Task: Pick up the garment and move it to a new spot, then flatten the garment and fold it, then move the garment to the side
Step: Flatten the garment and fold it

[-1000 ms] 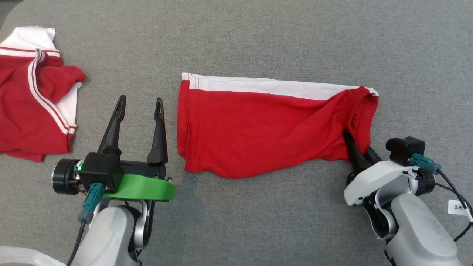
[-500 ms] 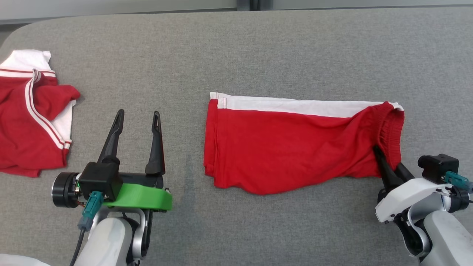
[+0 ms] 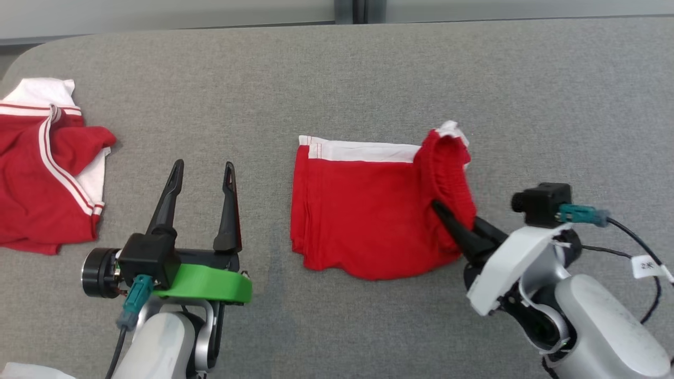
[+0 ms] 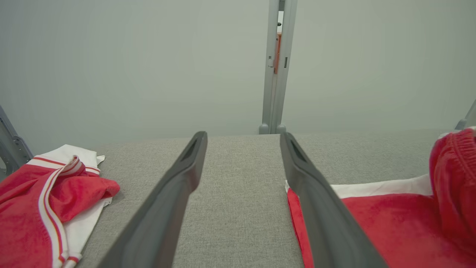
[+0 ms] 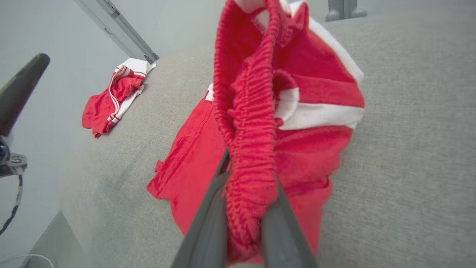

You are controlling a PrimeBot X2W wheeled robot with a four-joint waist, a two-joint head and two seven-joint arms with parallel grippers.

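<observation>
A pair of red cloth shorts with a white band along the far edge lies near the middle of the grey fabric-covered table. The leg end lies flat on the left. On the right, the gathered elastic waistband is raised off the surface and doubled back over the flat part.

The right gripper, with its two long dark fingers, is clamped on that waistband; in the right wrist view the ribbed red band is pinched between the fingers.

The left gripper hangs over bare table just left of the shorts, its fingers spread apart with nothing between them.

At the far left edge lies a crumpled red and white striped garment, well apart from the shorts.
</observation>
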